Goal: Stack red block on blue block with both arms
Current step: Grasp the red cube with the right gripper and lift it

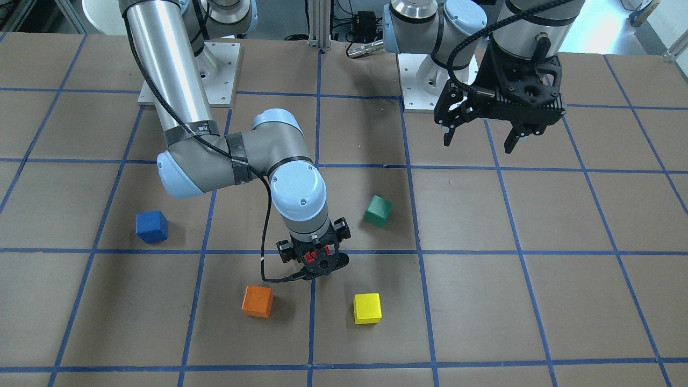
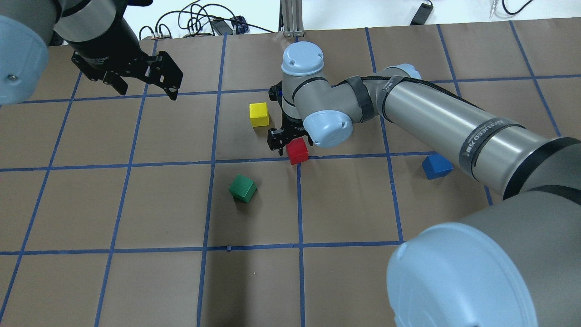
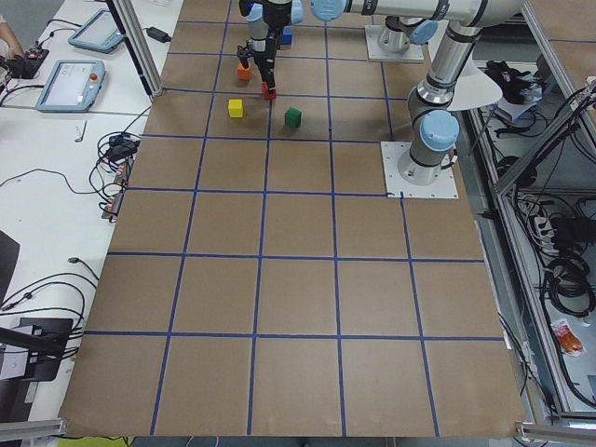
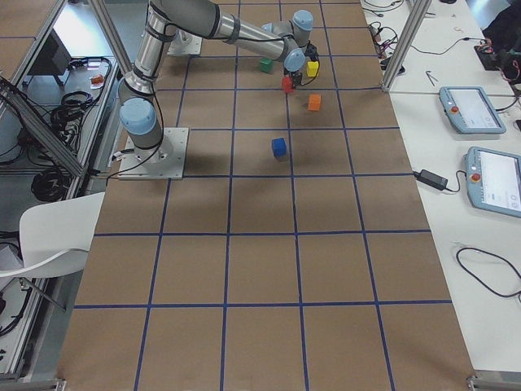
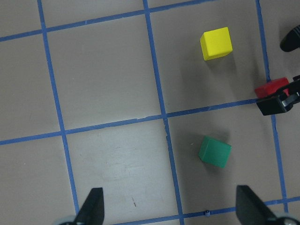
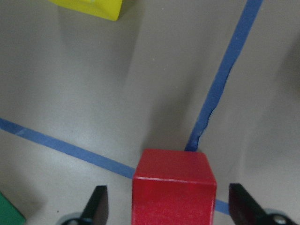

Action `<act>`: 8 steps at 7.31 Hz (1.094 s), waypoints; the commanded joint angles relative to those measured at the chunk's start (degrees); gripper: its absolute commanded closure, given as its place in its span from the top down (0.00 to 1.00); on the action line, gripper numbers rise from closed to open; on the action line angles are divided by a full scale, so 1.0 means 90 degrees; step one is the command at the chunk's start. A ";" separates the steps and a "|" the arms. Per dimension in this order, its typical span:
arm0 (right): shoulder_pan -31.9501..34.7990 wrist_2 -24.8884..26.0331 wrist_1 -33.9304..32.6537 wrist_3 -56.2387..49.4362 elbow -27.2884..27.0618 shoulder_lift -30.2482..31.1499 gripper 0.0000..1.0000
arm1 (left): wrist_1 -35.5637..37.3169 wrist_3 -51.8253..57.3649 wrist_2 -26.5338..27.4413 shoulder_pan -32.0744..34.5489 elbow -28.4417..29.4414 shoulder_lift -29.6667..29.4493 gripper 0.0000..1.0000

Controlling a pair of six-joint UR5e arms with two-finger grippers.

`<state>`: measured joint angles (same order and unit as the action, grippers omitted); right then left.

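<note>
The red block point(image 2: 297, 151) sits on the table at a crossing of blue tape lines. My right gripper point(image 6: 171, 206) is lowered around it. Its fingers point(image 6: 97, 206) stand open on either side of the red block point(image 6: 174, 187), with a gap to each face. The gripper also shows in the front view point(image 1: 317, 263). The blue block point(image 1: 151, 226) rests alone on the table, well apart on the robot's right, and also shows in the overhead view point(image 2: 436, 165). My left gripper point(image 1: 478, 145) hangs high above the table, open and empty.
A green block point(image 1: 378, 210), a yellow block point(image 1: 367, 308) and an orange block point(image 1: 257, 301) lie around the right gripper. The yellow block point(image 6: 86, 7) is close beyond the red one. The right forearm point(image 2: 449, 122) stretches over the area near the blue block.
</note>
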<state>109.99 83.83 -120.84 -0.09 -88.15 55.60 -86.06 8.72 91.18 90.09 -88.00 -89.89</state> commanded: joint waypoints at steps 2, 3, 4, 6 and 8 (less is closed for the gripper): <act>-0.0004 0.0051 0.0008 0.0127 0.0029 -0.0007 0.00 | 0.0031 -0.0002 -0.0043 0.0000 0.0022 -0.0041 1.00; -0.0023 0.0109 0.0076 0.0127 0.0078 0.0042 0.00 | 0.0041 -0.0002 -0.0033 0.0000 -0.0027 -0.0022 1.00; -0.0130 0.0110 0.0241 0.0127 0.0107 0.0255 0.00 | 0.0060 -0.0031 -0.0052 0.0000 -0.0008 -0.0109 1.00; -0.0790 0.0129 0.0865 0.0049 0.0127 0.1044 0.00 | 0.0051 -0.0022 -0.0052 0.0000 0.0012 -0.0129 1.00; -0.1893 0.0091 0.1616 0.0049 0.0050 0.1884 0.00 | 0.0061 -0.0022 -0.0062 0.0000 0.0051 -0.0188 1.00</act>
<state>98.79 84.87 -110.27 0.43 -87.21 67.88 -85.56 8.49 90.67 90.08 -87.71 -91.41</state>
